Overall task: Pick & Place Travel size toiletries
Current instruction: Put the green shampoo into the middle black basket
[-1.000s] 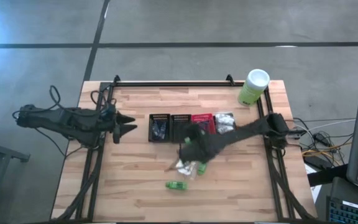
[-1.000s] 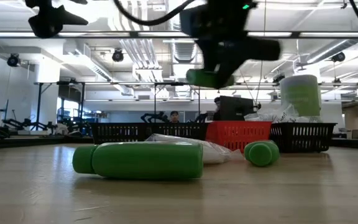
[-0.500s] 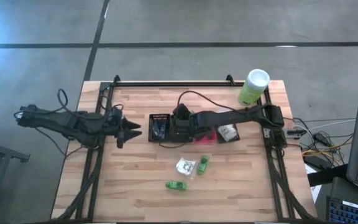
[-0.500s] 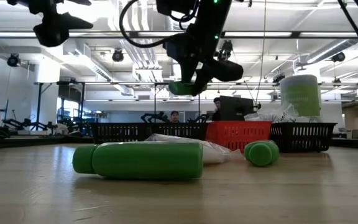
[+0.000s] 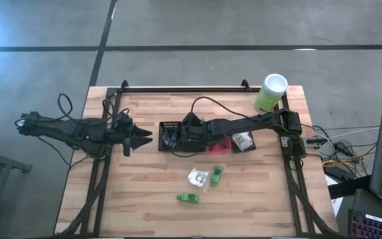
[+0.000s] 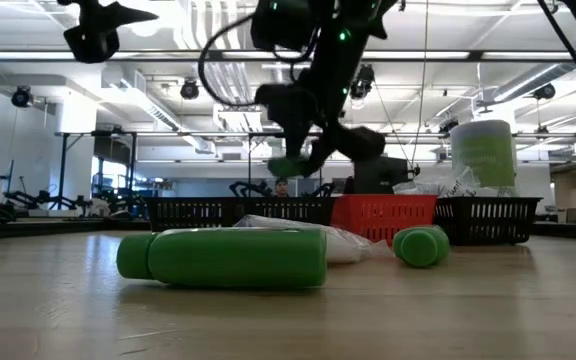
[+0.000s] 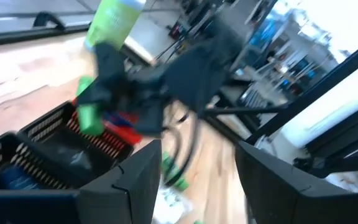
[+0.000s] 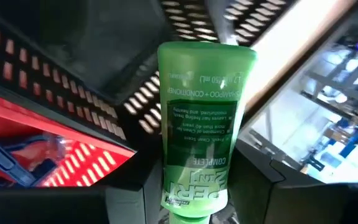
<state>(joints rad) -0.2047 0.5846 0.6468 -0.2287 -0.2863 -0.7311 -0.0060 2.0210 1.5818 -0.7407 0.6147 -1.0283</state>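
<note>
My right gripper [image 5: 188, 136] hangs over the black baskets [image 5: 171, 136] beside the red basket [image 8: 73, 162] and is shut on a bright green tube [image 8: 204, 118]. The low view shows the tube [image 6: 288, 165] above the basket rims. On the bare wood nearer me lie a white packet [image 5: 197, 177] and two green bottles [image 5: 216, 176] [image 5: 189, 198], each flat on its side. A blue razor [image 8: 11, 155] lies in the red basket. My left gripper [image 5: 143, 137] is open, in the air left of the baskets. My right gripper pinches the green tube between its two fingers [image 8: 132, 193] near the cap end [image 8: 188, 199]. The flat base points away from the wrist. The tube is lifted clear, above a black basket, with the fingers slanting down from the table's right.
A large pale-green canister with a white lid [image 5: 270, 93] stands at the far right corner. A fourth basket, black [image 5: 243, 141], holds white packets. Metal rails [image 5: 184, 88] frame the table. There is open wood at the near side and left of the baskets.
My right gripper, carrying the green tube, has swung from above the loose items in the table's middle toward the far left, and has come down over the black baskets. My left gripper has drifted a little toward the baskets.
</note>
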